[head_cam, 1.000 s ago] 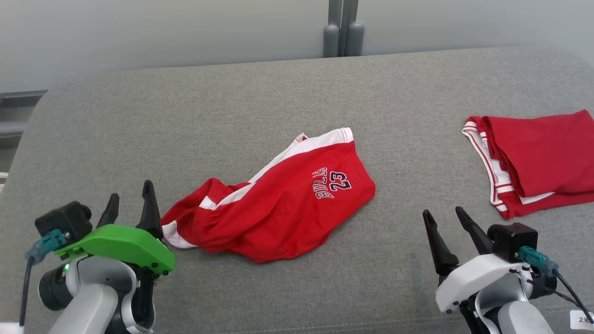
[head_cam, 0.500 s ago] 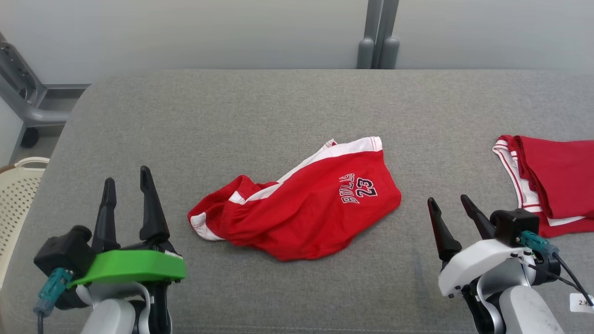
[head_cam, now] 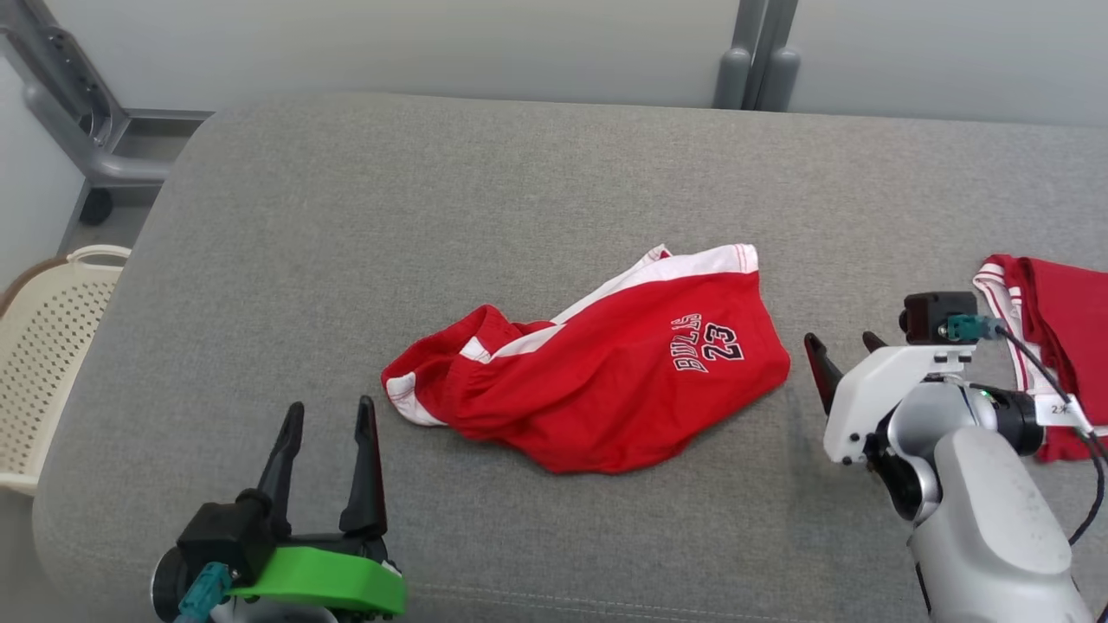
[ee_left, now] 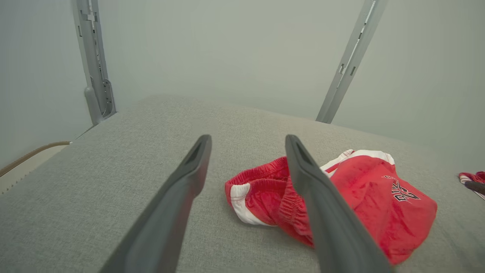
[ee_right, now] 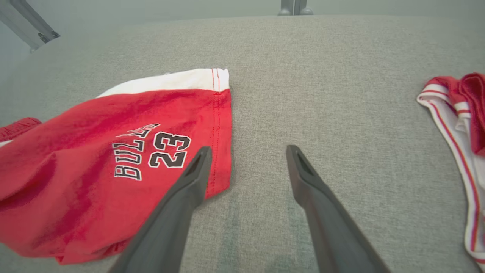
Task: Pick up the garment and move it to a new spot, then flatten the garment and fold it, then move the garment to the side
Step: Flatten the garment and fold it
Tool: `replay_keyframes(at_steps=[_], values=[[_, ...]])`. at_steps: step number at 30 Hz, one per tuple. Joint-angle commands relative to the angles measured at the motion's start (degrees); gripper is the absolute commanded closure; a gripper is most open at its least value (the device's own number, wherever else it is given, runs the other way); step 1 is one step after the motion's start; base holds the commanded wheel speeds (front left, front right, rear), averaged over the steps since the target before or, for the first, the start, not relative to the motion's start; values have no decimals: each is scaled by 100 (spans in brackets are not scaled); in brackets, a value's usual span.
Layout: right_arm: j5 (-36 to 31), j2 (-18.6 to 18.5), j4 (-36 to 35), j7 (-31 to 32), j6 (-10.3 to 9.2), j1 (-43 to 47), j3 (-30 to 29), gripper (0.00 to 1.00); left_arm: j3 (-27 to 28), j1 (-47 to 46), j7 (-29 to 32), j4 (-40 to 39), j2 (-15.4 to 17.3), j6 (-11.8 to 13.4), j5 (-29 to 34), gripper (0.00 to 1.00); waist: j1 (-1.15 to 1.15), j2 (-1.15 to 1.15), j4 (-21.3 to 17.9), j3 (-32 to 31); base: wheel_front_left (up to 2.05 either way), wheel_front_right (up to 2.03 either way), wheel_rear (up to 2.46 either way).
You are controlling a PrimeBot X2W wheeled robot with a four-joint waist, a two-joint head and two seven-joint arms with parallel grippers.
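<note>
The garment [head_cam: 597, 381] is a pair of red shorts with white trim and "BULLS 23" print, lying crumpled mid-cushion. My left gripper [head_cam: 331, 407] stands open just in front and left of its bunched waistband end, apart from the cloth. In the left wrist view the left gripper [ee_left: 248, 138] has nothing between its fingers, and the garment [ee_left: 363, 197] lies beyond the right finger. My right gripper [head_cam: 841, 340] is open close beside the leg hem. In the right wrist view the right gripper [ee_right: 248, 149] has its left finger over the hem of the garment [ee_right: 94, 159].
A second red and white garment [head_cam: 1065, 337] lies folded at the far right, also visible as the second garment [ee_right: 462, 113]. The grey cushion [head_cam: 433, 216] ends at the left, where a cream basket [head_cam: 43, 346] stands below. Metal posts [head_cam: 757, 61] rise behind.
The head camera has swung, shifting the whole picture to the right. Against the garment, my right gripper has come up close to the leg hem. Both grippers stay open.
</note>
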Motion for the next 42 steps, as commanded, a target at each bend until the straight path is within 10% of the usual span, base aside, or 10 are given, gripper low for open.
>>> replay_keyframes(at_steps=[1,17,20,24,42], values=[[-19,-24,172,168,-1,-199,-138,0,-25,78,-16,25,-30,-56,100,0,0,0,142,112,0,0,0],[-526,-26,1607,1096,-1,-1457,-863,0,-92,-136,-16,167,-268,-349,432,0,0,0,681,481,0,0,0],[-655,-20,1903,1077,-1,-1577,-1004,27,-102,-166,-15,247,-299,-399,441,0,0,0,754,538,0,0,0],[-588,-25,2168,985,-2,-1648,-1049,100,-86,-196,-15,311,-322,-436,463,0,0,0,788,585,0,0,0],[553,-22,1248,545,-2,-1037,-371,100,142,-159,-16,474,-365,-406,529,0,0,0,346,321,0,0,0]])
